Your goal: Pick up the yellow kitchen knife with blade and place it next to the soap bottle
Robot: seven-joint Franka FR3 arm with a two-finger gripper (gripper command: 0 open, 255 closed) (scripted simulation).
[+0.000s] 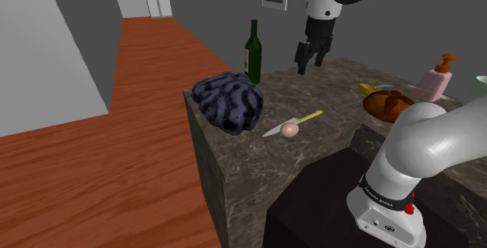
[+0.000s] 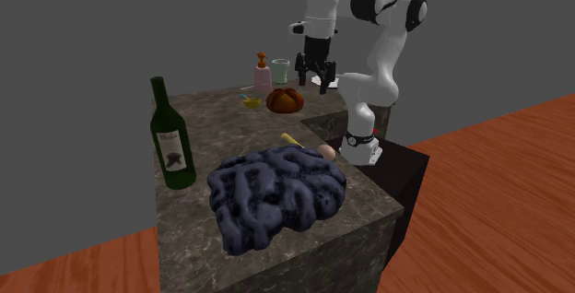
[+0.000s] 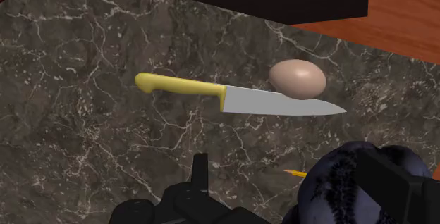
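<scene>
1. One knife (image 3: pixel 233 96) is the task's thing, with a yellow handle and a plain grey blade. It lies flat on the dark marbled counter (image 1: pixel 328 149), close to the edge that faces the stand, just beside a crumpled dark blue cloth (image 1: pixel 228 100).
2. One egg (image 3: pixel 297 79) sits against the blade's back edge, touching it or nearly so.
3. The gripper (image 1: pixel 310 65) hangs high above the counter with its fingers apart and nothing between them.
4. The soap bottle (image 1: pixel 435 79), pink with an orange pump, stands well apart from the knife, near the counter's far edge in the second exterior view.
5. Handling, as I judge it: the knife is light and stiff. The thin, smooth blade would likely slip or twist in the fingers.
6. The handle is the place to take hold, across its middle, with the fingers either side of its width. That also keeps the fingers away from the egg, which is fragile and would roll at a nudge.
</scene>
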